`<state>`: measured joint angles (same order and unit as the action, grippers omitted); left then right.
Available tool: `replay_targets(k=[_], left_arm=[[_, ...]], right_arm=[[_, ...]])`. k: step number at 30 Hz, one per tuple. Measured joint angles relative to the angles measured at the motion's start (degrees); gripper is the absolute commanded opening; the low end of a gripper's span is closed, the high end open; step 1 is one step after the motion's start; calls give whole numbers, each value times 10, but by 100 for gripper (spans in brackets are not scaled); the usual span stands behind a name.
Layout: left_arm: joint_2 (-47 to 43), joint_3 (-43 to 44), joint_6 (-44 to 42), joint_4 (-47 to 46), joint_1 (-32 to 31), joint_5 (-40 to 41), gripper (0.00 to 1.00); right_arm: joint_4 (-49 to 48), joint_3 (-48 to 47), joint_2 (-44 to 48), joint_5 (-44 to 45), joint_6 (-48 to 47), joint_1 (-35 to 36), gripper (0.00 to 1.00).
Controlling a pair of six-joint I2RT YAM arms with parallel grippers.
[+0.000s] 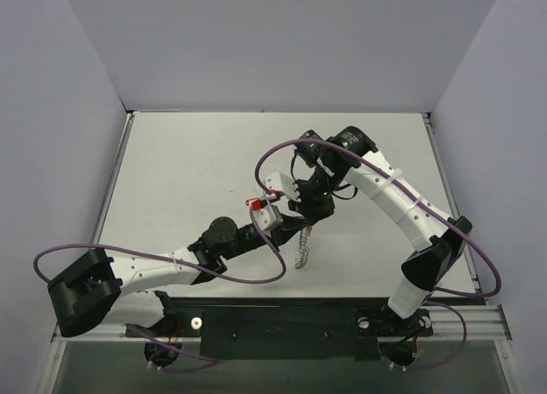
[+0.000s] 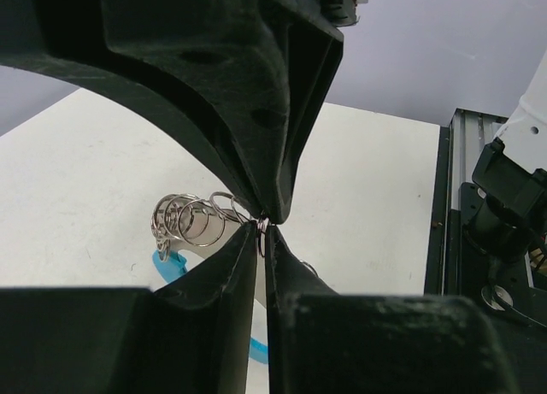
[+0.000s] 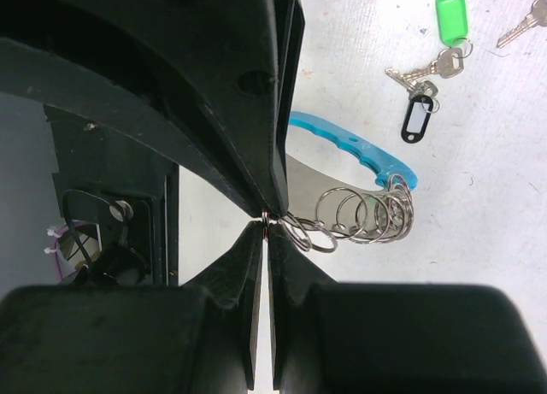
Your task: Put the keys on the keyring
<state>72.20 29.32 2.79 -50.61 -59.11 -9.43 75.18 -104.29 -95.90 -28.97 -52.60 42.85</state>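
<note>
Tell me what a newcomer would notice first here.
Mid-table, the left gripper and right gripper meet, each pinching the wire of the keyring, whose coils and blue segment trail off beside them. Beyond, the green-tagged key and black-tagged key lie off the ring on the table.

A: How is the light from above?
B: Even and bright, falling from overhead. The table [image 1: 171, 172] reads near white, with only soft, faint shadows beneath the arms [image 1: 393, 197], and the walls [image 1: 51, 112] are a shade dimmer.
A: And the 2 wrist views?
B: Darker. The fingers [image 2: 214, 86] sit close to the lens, almost black and soft-focused. The keyring [image 3: 367, 210] coils are sharp, with small glints. The keys [image 3: 432, 67] at the upper right are crisp too.
</note>
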Motion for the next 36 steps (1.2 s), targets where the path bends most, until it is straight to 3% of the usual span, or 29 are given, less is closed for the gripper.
replay_targets(k=[2, 11, 13, 14, 17, 27, 36], left_arm=[[0, 2, 0, 3, 0, 0, 1], [1, 6, 7, 7, 1, -2, 0], [1, 6, 12, 6, 1, -2, 0], [-1, 6, 15, 6, 1, -3, 0], [-10, -6, 31, -6, 1, -2, 0], [-38, -95, 115, -169, 3, 33, 0], [-20, -102, 183, -204, 3, 93, 0]], right_arm=[[3, 0, 0, -1, 0, 0, 0], [6, 0, 3, 0, -2, 0, 1], [6, 0, 4, -3, 0, -4, 9], [6, 0, 4, -7, 0, -8, 21], [4, -3, 7, -46, 4, -30, 31], [-1, 21, 57, -163, -44, -106, 31], [2, 64, 121, -240, -106, -118, 33]])
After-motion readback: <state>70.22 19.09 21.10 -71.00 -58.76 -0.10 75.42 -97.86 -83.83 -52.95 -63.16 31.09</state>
